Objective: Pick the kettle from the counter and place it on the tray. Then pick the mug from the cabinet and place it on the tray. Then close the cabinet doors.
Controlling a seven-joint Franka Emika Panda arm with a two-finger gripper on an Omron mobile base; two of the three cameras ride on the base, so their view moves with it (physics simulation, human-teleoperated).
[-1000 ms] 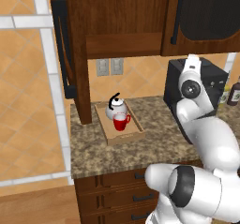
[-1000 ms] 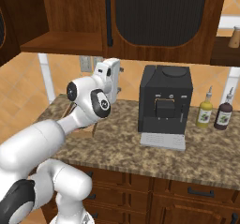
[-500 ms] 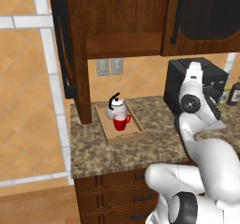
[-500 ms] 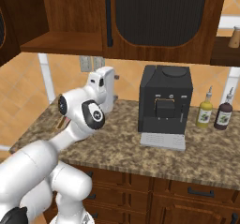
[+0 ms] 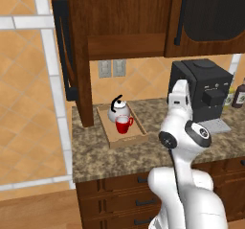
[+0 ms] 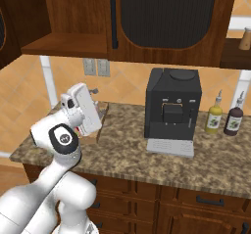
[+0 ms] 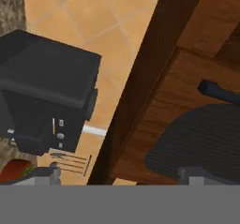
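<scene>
While the kettle [image 5: 118,112] and the red mug [image 5: 124,125] sit together inside the light-wood tray [image 5: 108,130] on the granite counter [image 5: 95,154], the mug just in front of the kettle and touching or nearly touching it, the arm stands raised in front of the black coffee machine [image 5: 206,95]. In the right base view the tray [image 6: 92,136] is mostly hidden behind the white hand, with only a corner of its rim showing on the counter [image 6: 127,152].

The gripper [image 7: 119,175] has its two dark fingertips [image 7: 47,174] far apart at the bottom of the hand view — jaws spread wide, nothing between them. That view looks up at the underside of the cabinet [image 7: 183,68], at a closed door's near-black panel [image 7: 199,138] with part of a black bar handle [image 7: 218,91] beside it, and at the coffee machine [image 7: 44,89] seen rolled to one side.

In the left base view the left cabinet door [image 5: 64,46] stands swung open, edge-on, its long black handle running down the frame; the right door [image 5: 210,17] is shut. The right base view shows the open compartment's bare wooden shelf [image 6: 68,44] beside the closed door [image 6: 169,15] with its vertical handle.

To the right of the coffee machine stand two bottles against the tiled wall — a yellowish one [image 6: 213,119] and a dark one [image 6: 234,121], close together. A double outlet plate [image 5: 111,69] sits on the wall above the tray.
</scene>
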